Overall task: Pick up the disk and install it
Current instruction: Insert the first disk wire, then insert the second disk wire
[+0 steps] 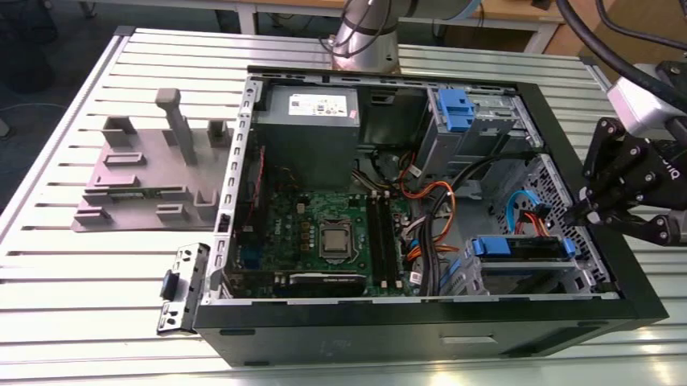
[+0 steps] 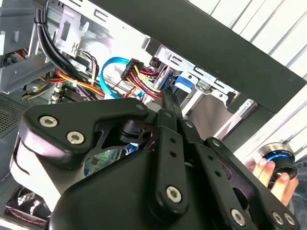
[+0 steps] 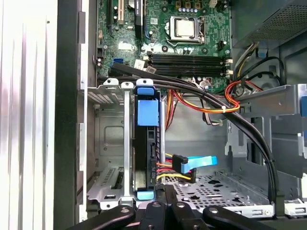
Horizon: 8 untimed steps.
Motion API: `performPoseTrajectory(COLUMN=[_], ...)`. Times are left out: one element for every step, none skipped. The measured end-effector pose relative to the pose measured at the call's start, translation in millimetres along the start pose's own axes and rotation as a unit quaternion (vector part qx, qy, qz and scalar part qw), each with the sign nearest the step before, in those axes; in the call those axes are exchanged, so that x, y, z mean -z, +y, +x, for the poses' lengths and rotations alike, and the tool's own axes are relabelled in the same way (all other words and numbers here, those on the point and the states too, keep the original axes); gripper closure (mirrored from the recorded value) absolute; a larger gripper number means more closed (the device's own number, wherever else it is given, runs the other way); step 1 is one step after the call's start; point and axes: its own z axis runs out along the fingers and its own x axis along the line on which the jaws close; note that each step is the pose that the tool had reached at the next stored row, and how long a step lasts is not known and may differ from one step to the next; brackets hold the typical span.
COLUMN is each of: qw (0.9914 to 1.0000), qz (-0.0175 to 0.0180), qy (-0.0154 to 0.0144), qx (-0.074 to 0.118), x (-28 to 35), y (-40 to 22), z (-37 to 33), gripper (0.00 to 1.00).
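Exterior view: an open computer case lies on the slatted worktop, with a grey plastic stand on the exterior view's left. The gripper hangs over the case's edge on the exterior view's right, just beside the lower drive cage. The disk, marked by its blue bracket, sits in that cage near the case's front corner. A second blue-bracketed bay shows at the far end. Whether the fingers are spread or closed cannot be told from here. Second wrist view: the gripper's black linkage is close to the camera, the fingers drawn together to a narrow point with nothing seen between them; beyond lie the cage, a blue data cable and a bundle of power wires. A person's hand rests at the case's outer side. First wrist view: the disk stands on edge in the cage, the motherboard beyond it. Judgement: the disk appears seated and the install step looks at or near its end, the grip apparently let go; any further move would call for clearance from the cables.
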Motion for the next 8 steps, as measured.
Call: performPoseTrajectory(qw=[1.0, 1.0, 1.0, 1.0, 1.0, 1.0, 1.0, 1.0], qz=[0.0, 0.0, 0.0, 0.0, 0.0, 0.0, 0.0, 0.0], qy=[0.0, -0.0001, 0.0, 0.0, 0.0, 0.0, 0.0, 0.0], qx=[0.0, 0.0, 0.0, 0.0, 0.0, 0.0, 0.0, 0.0], x=[0.0, 0.0, 0.2, 0.4, 0.4, 0.4, 0.4, 0.5], y=[0.0, 0.0, 0.0, 0.0, 0.0, 0.0, 0.0, 0.0], z=[0.0, 0.0, -0.1, -0.1, -0.1, -0.1, -0.1, -0.1], gripper=[0.9, 0.9, 0.9, 0.9, 0.9, 0.9, 0.9, 0.9])
